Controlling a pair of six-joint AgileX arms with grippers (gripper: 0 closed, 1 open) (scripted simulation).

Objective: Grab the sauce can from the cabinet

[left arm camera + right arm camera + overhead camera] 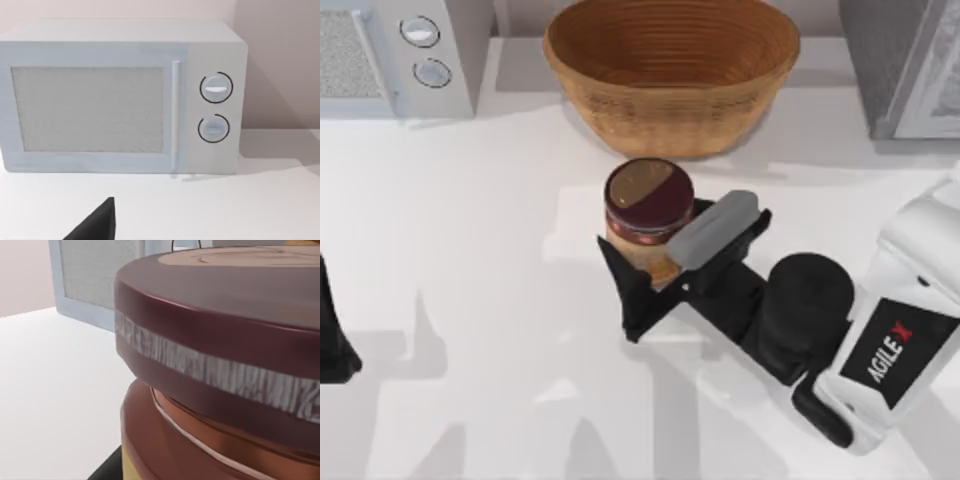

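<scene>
Sauce can (220,365) sits closest to the lens in the right wrist view: maroon lid rim w/ a pale scuffed band round it, copper-brown shoulder below, a bit of tan top at the upper edge of the frame. A dark finger tip (107,467) pokes in at the bottom edge, just beside the can's base. Behind the can, upper left of that frame, a corner of the microwave (95,277) door mesh.

Top view gives what the wrist cam can't: the can (648,200) stands upright on the white counter (470,250), centre of frame, just below the wicker bowl (672,70) at top centre, apart from it. Lid top is part golden-brown, part maroon; tan side shows lower down. The right hand (655,262) reaches in from the lower right, one black finger on the can's lower-left side, the grey-padded finger on its right side; both look pressed to the can, so clenched on it. White AgileX arm trails off to the right edge. Grey cabinet (900,60) in the upper right corner.

Left arm parked at the left edge, dark piece (335,340) mid-left; can't tell its hand state. Left wrist view faces the microwave (120,100) front-on: mesh door, vertical handle, two dials at right. A black finger tip (97,222) at the bottom edge.
</scene>
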